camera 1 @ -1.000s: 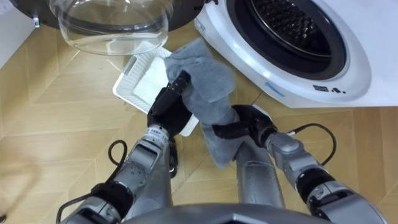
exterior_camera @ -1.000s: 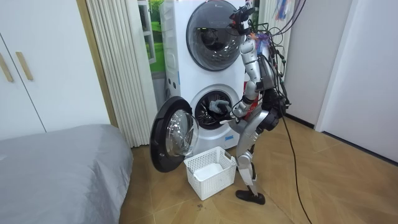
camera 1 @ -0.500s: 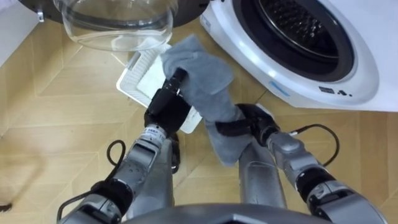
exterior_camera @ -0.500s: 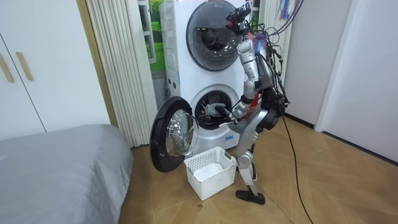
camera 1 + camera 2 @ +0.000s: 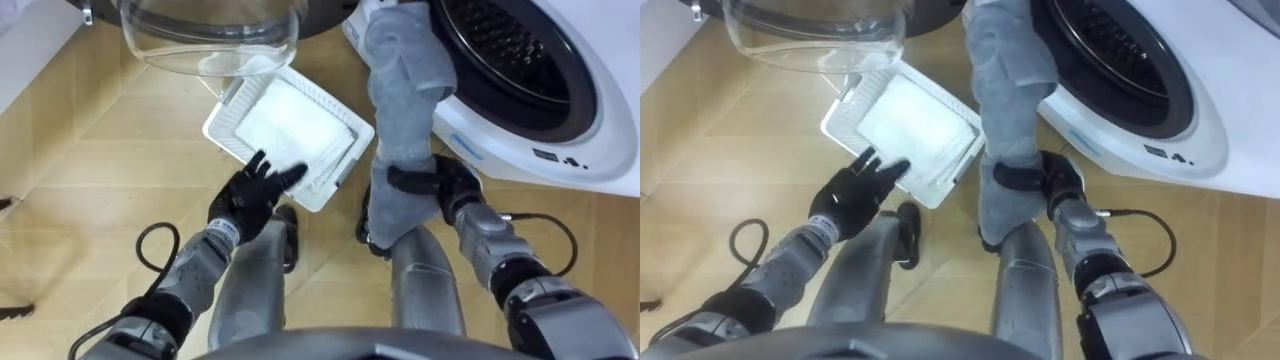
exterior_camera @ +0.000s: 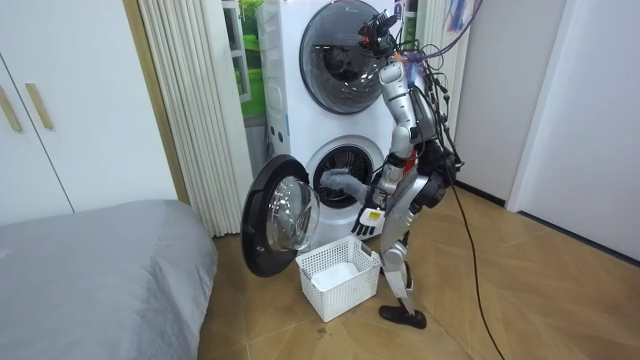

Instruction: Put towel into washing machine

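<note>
A grey towel hangs in a long fold, its upper end against the left rim of the washing machine's open drum. My right hand is shut on the towel's lower part, a dark finger wrapped across the cloth. My left hand is open with its fingers spread, apart from the towel, above the near corner of the white basket. In the room view I stand at the lower machine, with the towel at the drum's mouth and the left hand lowered.
The round glass door stands open at the upper left, beyond the basket. The basket sits on the wooden floor between the door and my legs. A bed is at the room view's left.
My left hand has let go of the towel, opened and dropped back toward the basket. My right hand has carried the towel across, to the drum's rim.
</note>
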You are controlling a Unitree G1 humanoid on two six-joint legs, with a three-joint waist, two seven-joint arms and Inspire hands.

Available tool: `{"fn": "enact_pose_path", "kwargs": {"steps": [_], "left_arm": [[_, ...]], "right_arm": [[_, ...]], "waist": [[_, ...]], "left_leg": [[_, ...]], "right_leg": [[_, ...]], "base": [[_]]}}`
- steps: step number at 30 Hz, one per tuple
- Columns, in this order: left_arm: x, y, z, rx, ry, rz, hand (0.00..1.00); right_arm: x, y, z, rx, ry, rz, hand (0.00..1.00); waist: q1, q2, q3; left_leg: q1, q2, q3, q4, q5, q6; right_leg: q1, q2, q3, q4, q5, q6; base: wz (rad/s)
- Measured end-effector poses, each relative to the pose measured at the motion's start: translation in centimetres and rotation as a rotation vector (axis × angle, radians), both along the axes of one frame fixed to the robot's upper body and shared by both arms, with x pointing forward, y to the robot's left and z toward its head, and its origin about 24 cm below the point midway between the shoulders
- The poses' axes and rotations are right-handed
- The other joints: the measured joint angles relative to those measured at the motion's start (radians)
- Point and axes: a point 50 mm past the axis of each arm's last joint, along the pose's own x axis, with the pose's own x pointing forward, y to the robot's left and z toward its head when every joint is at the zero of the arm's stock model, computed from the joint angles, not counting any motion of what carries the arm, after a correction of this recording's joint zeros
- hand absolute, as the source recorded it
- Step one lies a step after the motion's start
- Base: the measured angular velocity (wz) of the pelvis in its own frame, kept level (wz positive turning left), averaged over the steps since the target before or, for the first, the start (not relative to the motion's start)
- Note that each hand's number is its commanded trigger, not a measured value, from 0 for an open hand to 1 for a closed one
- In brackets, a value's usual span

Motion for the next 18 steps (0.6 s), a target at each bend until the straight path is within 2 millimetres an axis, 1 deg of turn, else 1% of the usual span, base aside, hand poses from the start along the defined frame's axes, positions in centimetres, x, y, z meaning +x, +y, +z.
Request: {"fn": "enact_pose_path", "kwargs": {"steps": [1,3,5,8,11,14,17,18], "left_arm": [[0.0,0.0,0.0,0.026,0.003,-0.012,0.0],[0.0,0.2,-0.1,0.122,0.007,-0.061,0.0],[-0.1,0.2,-0.1,0.148,0.013,-0.058,0.0],[0.0,0.3,-0.2,0.172,0.025,-0.031,0.0],[0.0,0.5,-0.2,0.197,0.037,-0.006,0.0],[-0.2,0.6,-0.3,0.21,0.05,0.006,0.0],[-0.1,0.6,-0.2,0.215,0.048,0.012,0.0],[0.0,0.6,-0.2,0.218,0.049,0.016,0.0]], "right_arm": [[0.0,0.0,0.0,0.008,0.003,-0.014,1.0],[0.1,-0.5,0.1,0.052,0.001,-0.086,1.0],[0.1,-1.0,0.1,0.076,-0.001,-0.146,1.0],[0.0,-2.0,0.3,0.115,-0.004,-0.231,1.0],[-0.2,-2.8,0.2,0.149,0.008,-0.314,1.0],[-0.3,-3.4,0.2,0.209,0.009,-0.401,1.0],[-0.4,-4.1,0.3,0.277,0.005,-0.491,1.0],[-0.4,-4.2,0.3,0.317,-0.002,-0.535,1.0]], "waist": [[0.0,0.0,0.0004],[-0.003,0.001,0.0038],[-0.002,0.001,0.0042],[-0.006,0.001,0.0046],[-0.006,0.0,0.0052],[-0.006,-0.001,0.0059],[-0.007,-0.004,0.0083],[-0.007,-0.008,0.0107]], "left_leg": [[0.0,-0.001,0.0,0.0,0.0,0.0],[-0.001,-0.007,0.0,0.0,0.001,0.002],[-0.002,-0.014,-0.001,-0.003,0.002,0.004],[-0.002,-0.019,-0.001,-0.007,0.004,0.007],[-0.003,-0.018,0.001,-0.007,0.005,0.009],[-0.002,-0.015,0.017,-0.007,0.006,0.011],[-0.002,-0.017,0.023,-0.006,0.007,0.013],[-0.002,-0.017,0.023,-0.006,0.007,0.014]], "right_leg": [[-0.001,-0.004,0.0,0.002,-0.001,0.0],[-0.004,-0.011,0.001,0.013,-0.007,0.002],[-0.007,-0.013,0.002,0.018,-0.011,0.003],[-0.008,-0.024,0.0,0.019,-0.012,0.006],[-0.007,-0.022,-0.001,0.017,-0.012,0.008],[-0.007,-0.022,0.0,0.017,-0.014,0.011],[-0.007,-0.027,0.0,0.019,-0.015,0.014],[-0.007,-0.027,0.001,0.019,-0.015,0.015]], "base": [[0.05],[0.08],[0.06],[0.05],[0.02],[0.0],[0.01],[0.0]]}}
